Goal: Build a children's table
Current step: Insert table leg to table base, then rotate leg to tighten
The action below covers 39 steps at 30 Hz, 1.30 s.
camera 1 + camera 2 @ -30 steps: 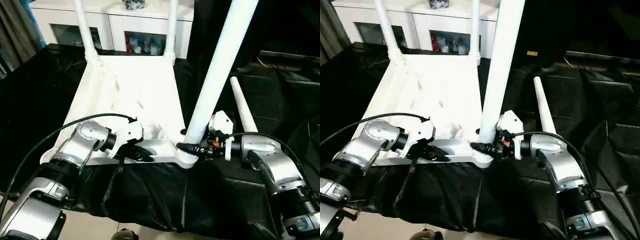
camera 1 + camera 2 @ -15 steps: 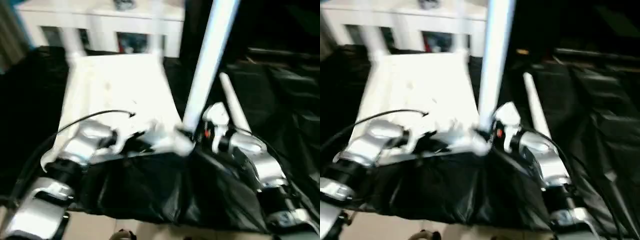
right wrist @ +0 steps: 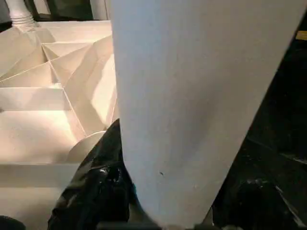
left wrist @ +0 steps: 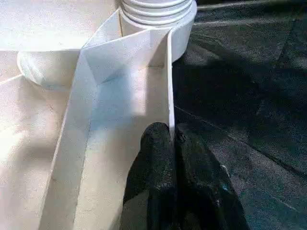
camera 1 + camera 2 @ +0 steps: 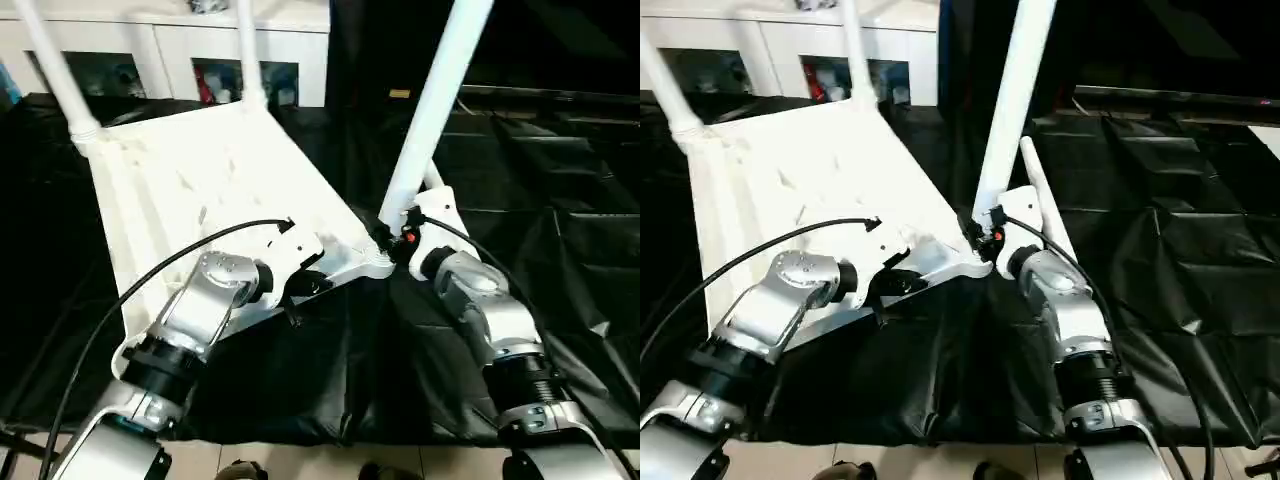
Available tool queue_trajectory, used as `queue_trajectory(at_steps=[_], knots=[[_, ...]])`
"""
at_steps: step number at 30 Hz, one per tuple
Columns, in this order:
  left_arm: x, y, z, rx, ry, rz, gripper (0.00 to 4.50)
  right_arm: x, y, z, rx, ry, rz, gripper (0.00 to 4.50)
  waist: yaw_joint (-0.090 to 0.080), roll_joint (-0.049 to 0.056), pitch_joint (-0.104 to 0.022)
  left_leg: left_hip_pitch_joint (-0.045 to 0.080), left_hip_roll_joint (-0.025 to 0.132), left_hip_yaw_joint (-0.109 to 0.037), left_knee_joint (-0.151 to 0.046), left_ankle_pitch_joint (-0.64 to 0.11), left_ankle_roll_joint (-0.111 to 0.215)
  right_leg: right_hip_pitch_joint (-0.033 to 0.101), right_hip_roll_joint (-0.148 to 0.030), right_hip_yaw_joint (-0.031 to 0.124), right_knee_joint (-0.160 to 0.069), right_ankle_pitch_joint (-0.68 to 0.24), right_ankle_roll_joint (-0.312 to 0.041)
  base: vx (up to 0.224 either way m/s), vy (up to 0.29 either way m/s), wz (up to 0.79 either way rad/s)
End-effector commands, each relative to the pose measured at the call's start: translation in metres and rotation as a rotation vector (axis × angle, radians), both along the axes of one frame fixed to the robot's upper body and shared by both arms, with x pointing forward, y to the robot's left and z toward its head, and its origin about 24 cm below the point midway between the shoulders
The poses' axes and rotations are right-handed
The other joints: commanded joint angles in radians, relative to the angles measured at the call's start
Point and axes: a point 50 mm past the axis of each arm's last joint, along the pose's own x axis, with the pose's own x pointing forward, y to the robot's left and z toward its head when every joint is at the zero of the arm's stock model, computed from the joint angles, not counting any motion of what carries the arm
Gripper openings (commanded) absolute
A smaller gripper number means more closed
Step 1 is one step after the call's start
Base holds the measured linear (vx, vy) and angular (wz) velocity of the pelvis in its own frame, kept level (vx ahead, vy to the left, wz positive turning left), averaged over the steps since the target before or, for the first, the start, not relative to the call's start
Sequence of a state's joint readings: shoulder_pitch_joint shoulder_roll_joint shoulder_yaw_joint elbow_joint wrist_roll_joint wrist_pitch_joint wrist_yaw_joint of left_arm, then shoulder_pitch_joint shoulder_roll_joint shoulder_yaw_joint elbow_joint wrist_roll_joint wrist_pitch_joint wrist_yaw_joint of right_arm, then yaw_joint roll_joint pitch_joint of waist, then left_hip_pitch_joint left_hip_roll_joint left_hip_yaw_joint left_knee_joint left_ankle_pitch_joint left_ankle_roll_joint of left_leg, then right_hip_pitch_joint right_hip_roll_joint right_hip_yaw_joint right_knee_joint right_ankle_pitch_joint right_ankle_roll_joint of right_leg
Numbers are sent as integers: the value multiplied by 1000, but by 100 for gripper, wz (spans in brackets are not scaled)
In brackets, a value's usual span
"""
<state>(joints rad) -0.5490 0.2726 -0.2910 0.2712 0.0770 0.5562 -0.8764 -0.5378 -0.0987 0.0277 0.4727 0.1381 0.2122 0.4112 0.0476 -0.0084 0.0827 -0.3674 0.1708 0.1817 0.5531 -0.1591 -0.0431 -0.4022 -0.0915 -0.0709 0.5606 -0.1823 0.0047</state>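
tabletop swung askew, both grippers clamped

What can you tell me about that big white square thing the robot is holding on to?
The tabletop looks like white plastic and lies upside down on a black cloth, ribbed underside up, turned at an angle. Two legs stand in its far corner sockets, and a third leg rises from the near corner by the right gripper. The left gripper pinches the thin raised rim, its black fingers closed on either side.

Black sheeting covers work surface; white cabinet w/ glass-fronted compartments behind.
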Motion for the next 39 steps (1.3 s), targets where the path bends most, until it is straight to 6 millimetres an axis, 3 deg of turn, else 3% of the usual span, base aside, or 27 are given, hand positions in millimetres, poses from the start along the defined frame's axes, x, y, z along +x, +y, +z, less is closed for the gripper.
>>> queue_trajectory(at_steps=[1, 5, 7, 10, 15, 19, 23, 25, 27, 29, 30, 32, 33, 36, 39], knots=[[-5, -28, 26, -90, -90, -132, 0, -20, 14, -57, -33, 288, 24, 188, 6, 7, -45, 14, 56, -38, -89, -504, -42, 23, -69, 45, -81, -473, -149, 0, 0, 0], [-4, -26, 29, -85, -105, -132, 0, -16, 16, -51, -27, 250, 24, 188, 4, 8, -45, 19, 56, -37, -87, -512, -41, 19, -68, 45, -84, -486, -146, 0, 0, 0], [-4, -26, 29, -84, -112, -138, 0, -15, 16, -50, -22, 243, 26, 244, 3, 8, -45, 20, 56, -37, -86, -516, -41, 18, -68, 45, -84, -488, -146, 0, 0, 0], [-6, -22, 30, -86, -116, -150, 0, -12, 15, -44, -2, 212, 25, 267, 5, 8, -49, 23, 58, -34, -84, -509, -39, 16, -70, 48, -84, -467, -159, 0, 0, 0], [-6, -15, 30, -62, -155, -193, 0, -7, 13, -33, 17, 135, 46, 309, 19, 9, -61, 14, 58, -23, -79, -372, -15, 30, -64, 50, -62, -286, -197, 0, 0, 0], [-5, -7, 30, -74, -157, -216, 0, -11, 9, -21, 21, 80, 143, 348, 29, 10, -72, 18, 57, -11, -67, -293, 12, 33, -61, 52, -49, -181, -234, 13, -6, 2], [-6, -4, 30, -84, -157, -258, 0, -16, 3, -18, -7, 49, 207, 367, 47, 5, -90, 6, 51, -3, -41, -74, 78, 45, -53, 51, -7, 99, -284, 27, -11, 3], [-7, -1, 30, -91, -150, -296, 0, -20, -2, -15, -35, 19, 244, 381, 54, 6, -95, 3, 47, -1, -31, -24, 111, 45, -51, 48, 2, 176, -303, 0, 0, 0], [-9, 4, 28, -81, -138, -347, 0, -25, -10, -11, -52, -7, 300, 381, 59, 7, -92, -2, 49, -1, -30, -58, 121, 44, -53, 48, -1, 129, -302, 0, 0, 0], [-10, 7, 25, -72, -130, -386, 0, -28, -16, -9, -71, -20, 343, 381, 66, 10, -86, 2, 55, -1, -33, -118, 104, 40, -53, 47, -10, 30, -287, 0, 0, 0], [-11, 8, 24, -71, -125, -400, 0, -30, -18, -8, -85, -27, 363, 381, 69, 19, -84, 5, 57, -1, -36, -162, 80, 35, -53, 48, -14, -32, -280, 0, 0, 0], [-11, 10, 23, -70, -122, -413, 0, -32, -20, -8, -99, -29, 394, 381, 68, 16, -81, 6, 58, -1, -38, -211, 57, 33, -54, 48, -22, -95, -266, 0, 0, 0], [-11, 12, 22, -65, -118, -425, 0, -35, -23, -8, -115, -29, 434, 381, 70, 18, -79, 14, 60, -1, -41, -267, 26, 27, -54, 50, -28, -165, -253, -53, 7, 7], [-12, 16, 18, -56, -101, -453, 0, -44, -26, -7, -128, -14, 543, 381, 72, 18, -76, 17, 62, -1, -45, -308, 12, 26, -53, 52, -34, -213, -232, 0, 0, 0], [-14, 19, 14, -51, -83, -490, 0, -51, -29, -8, -140, 11, 637, 381, 75, 25, -74, 18, 62, -7, -50, -360, -7, 31, -60, 51, -43, -303, -214, 0, 0, 0]])
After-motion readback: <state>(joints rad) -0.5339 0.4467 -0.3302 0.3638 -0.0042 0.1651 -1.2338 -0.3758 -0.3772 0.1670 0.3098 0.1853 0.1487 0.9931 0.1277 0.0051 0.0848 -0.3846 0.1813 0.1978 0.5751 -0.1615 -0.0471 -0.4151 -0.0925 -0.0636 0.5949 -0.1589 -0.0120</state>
